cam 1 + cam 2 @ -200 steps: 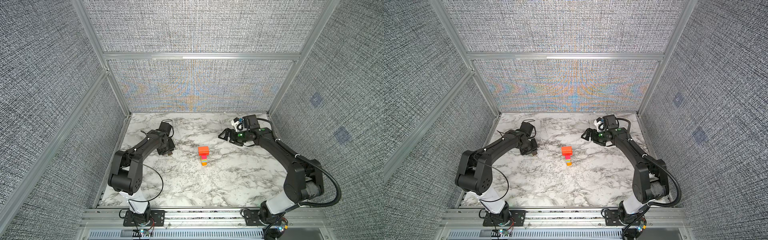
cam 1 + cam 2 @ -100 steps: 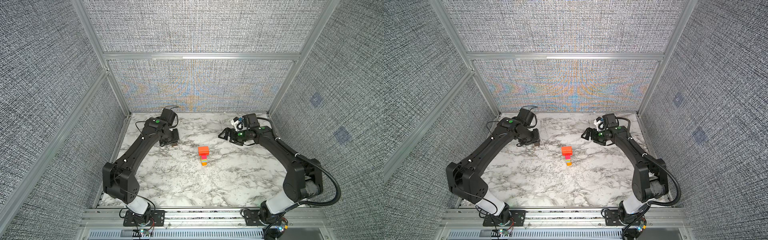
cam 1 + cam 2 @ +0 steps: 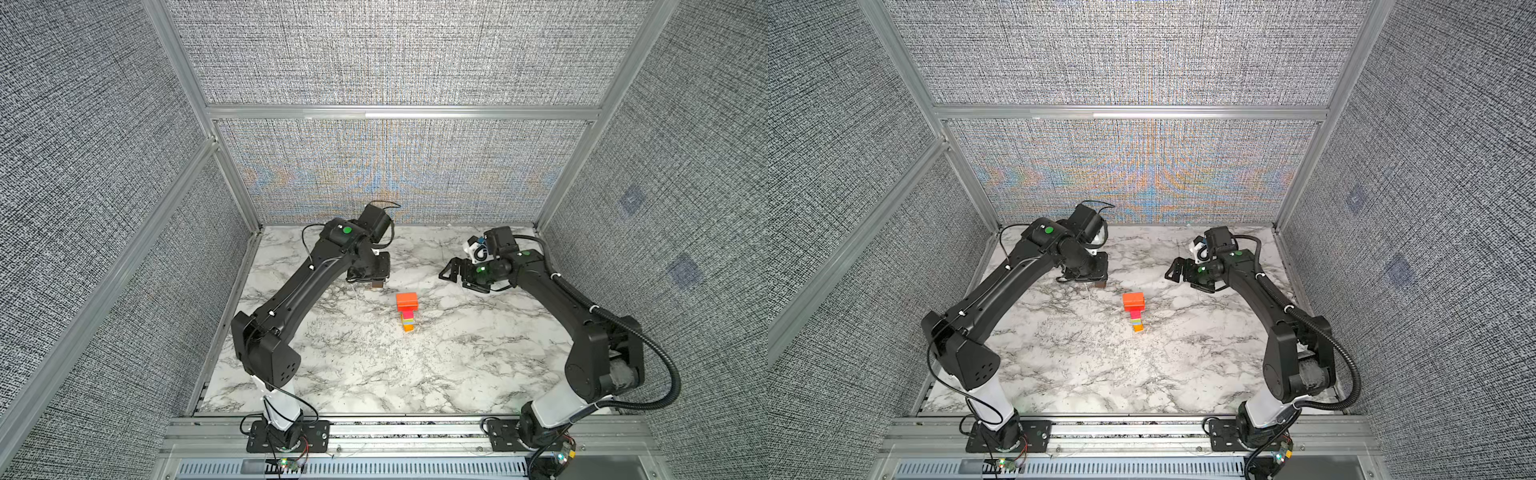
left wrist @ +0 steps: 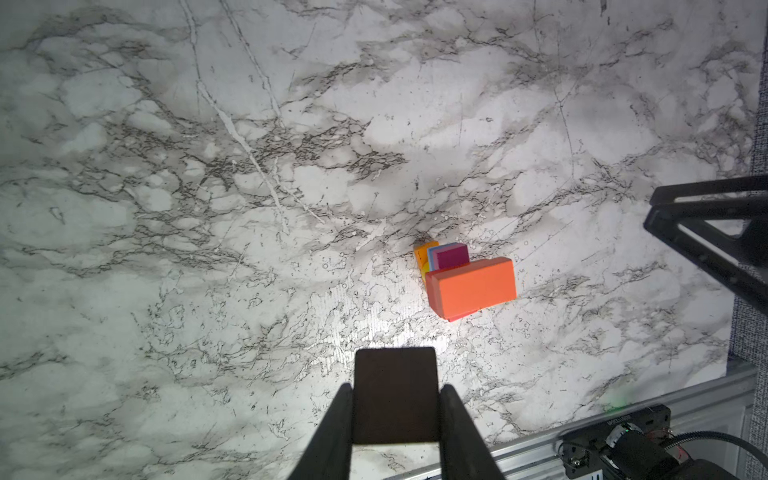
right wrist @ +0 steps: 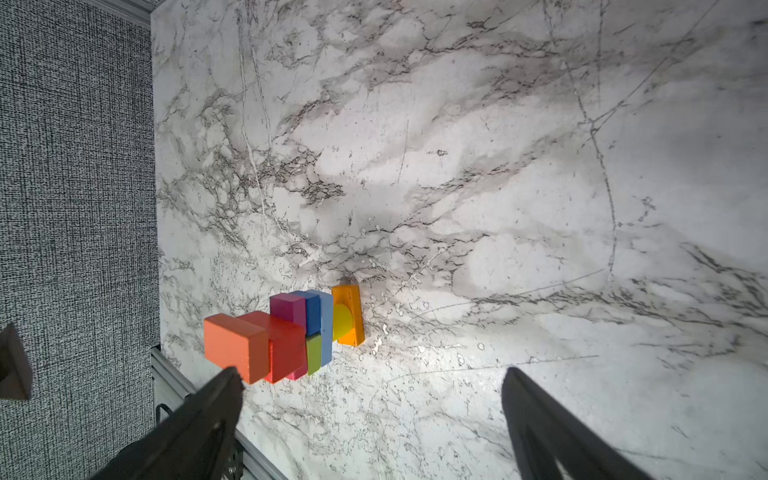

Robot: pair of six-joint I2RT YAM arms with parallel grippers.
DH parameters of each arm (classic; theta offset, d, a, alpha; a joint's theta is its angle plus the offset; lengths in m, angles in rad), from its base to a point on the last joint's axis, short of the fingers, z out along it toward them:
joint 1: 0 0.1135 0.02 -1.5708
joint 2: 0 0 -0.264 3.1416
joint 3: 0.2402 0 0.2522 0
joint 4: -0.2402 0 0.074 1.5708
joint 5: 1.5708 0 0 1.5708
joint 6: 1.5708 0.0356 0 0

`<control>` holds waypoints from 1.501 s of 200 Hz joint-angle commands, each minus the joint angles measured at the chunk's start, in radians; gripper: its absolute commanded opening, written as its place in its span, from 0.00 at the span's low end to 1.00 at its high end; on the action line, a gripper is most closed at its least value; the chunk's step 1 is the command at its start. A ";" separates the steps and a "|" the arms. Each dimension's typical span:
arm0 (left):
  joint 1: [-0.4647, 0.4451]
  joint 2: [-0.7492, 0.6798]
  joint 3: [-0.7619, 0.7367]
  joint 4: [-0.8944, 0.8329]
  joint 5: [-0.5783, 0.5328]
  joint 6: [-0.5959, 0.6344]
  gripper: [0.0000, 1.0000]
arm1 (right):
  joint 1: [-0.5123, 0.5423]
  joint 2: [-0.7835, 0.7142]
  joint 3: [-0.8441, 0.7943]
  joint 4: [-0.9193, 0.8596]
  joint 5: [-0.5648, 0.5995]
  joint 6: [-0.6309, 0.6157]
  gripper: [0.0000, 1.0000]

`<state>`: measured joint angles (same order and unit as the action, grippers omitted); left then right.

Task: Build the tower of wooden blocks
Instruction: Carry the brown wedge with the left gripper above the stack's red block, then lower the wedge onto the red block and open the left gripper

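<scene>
1. Since a second ago, both top views show the left arm unfolded from its low crouch at the table's left edge. It now reaches up and inward, so the left gripper (image 3: pixel 376 281) hangs much nearer the wood block tower (image 3: pixel 407 312). The right arm and the tower sit as they did.
2. In both top views the left gripper is closed tight on the dark brown block (image 3: pixel 1100 284), which is just left of and behind the tower's top and does not touch it. The right gripper (image 3: pixel 459 276) is spread wide with nothing in it, to the right of and behind the tower and well apart from it. The tower stands upright near the middle of the marble table (image 3: pixel 374 374), with its red-orange slab (image 3: pixel 407 301) on top. Bare marble lies all round it. The grey walls (image 3: pixel 374 174) close in the back and sides, and an aluminium rail (image 3: pixel 415 428) runs along the front.
3. In the left wrist view the two black fingers (image 4: pixel 336 428) clamp the dark brown block from either side. Beyond the block the tower shows from above, slab uppermost, with open marble between the two. A black jaw of the other arm reaches in at the frame's edge, past the tower.
4. In the right wrist view both fingers (image 5: pixel 540 424) stand far apart over bare marble and hold nothing. One fingertip overlaps the slab's corner in the picture; whether they touch I cannot tell. The stacked magenta, blue, yellow-green and orange blocks show edge-on.
</scene>
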<state>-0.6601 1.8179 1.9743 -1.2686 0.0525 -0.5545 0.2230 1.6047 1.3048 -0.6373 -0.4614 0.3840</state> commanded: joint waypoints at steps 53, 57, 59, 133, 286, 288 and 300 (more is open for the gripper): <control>-0.096 0.162 0.203 -0.098 -0.049 -0.018 0.30 | -0.019 -0.025 -0.032 -0.016 0.023 -0.007 0.99; -0.100 0.162 0.212 -0.102 -0.052 -0.018 0.31 | -0.019 -0.025 -0.032 -0.015 0.022 -0.007 0.99; -0.102 0.179 0.217 -0.104 -0.051 -0.018 0.31 | -0.019 -0.025 -0.032 -0.014 0.021 -0.007 0.99; -0.124 0.267 0.256 -0.135 -0.035 -0.007 0.30 | -0.025 -0.017 -0.038 -0.002 0.009 -0.005 0.99; -0.146 0.311 0.235 -0.095 0.007 0.001 0.30 | -0.026 -0.003 -0.036 0.002 -0.006 -0.005 0.99; -0.146 0.312 0.237 -0.095 0.007 0.002 0.30 | -0.026 -0.002 -0.037 0.002 -0.006 -0.005 0.99; -0.144 0.321 0.249 -0.104 0.002 0.004 0.30 | -0.026 -0.002 -0.037 0.005 -0.007 -0.005 0.99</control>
<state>-0.8059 2.1265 2.2036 -1.3701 0.0525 -0.5583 0.1963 1.5990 1.2694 -0.6395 -0.4568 0.3840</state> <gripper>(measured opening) 0.329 0.992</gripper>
